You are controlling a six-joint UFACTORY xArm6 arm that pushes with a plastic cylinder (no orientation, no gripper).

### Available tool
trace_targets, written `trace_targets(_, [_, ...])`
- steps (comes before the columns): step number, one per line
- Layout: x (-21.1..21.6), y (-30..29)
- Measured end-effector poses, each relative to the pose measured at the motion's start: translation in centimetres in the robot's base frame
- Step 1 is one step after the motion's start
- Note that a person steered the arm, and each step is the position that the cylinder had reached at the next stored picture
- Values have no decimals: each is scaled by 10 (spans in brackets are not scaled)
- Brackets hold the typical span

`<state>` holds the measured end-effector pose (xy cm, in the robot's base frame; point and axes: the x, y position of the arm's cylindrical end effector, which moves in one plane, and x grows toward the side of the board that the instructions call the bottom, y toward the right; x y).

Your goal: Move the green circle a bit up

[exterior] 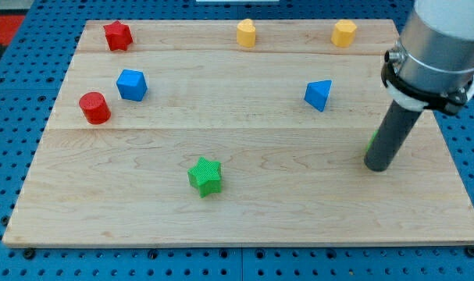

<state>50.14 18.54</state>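
Observation:
The green circle point(371, 143) is almost wholly hidden behind my rod; only a thin green sliver shows at the rod's left edge, at the board's right side. My tip point(377, 166) rests on the board just below that sliver, touching it or very close to it. The rod rises from the tip toward the view's top right, into the grey arm body.
A green star point(205, 176) lies at bottom centre. A blue triangular block point(318, 94) sits up and left of my tip. A blue cube point(131, 84), red cylinder point(94, 108) and red star point(118, 35) are at the left. Two yellow blocks point(246, 33) point(344, 33) sit along the top edge.

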Motion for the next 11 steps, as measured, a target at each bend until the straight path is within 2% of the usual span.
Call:
trace_targets(1, [-39, 2])
trace_targets(2, [-20, 12])
trace_targets(3, [-16, 62])
trace_targets(4, [-39, 69])
trace_targets(6, [-7, 38])
trace_targets(8, [-76, 26])
trace_targets(9, [-92, 25])
trace_targets(11, [-24, 24])
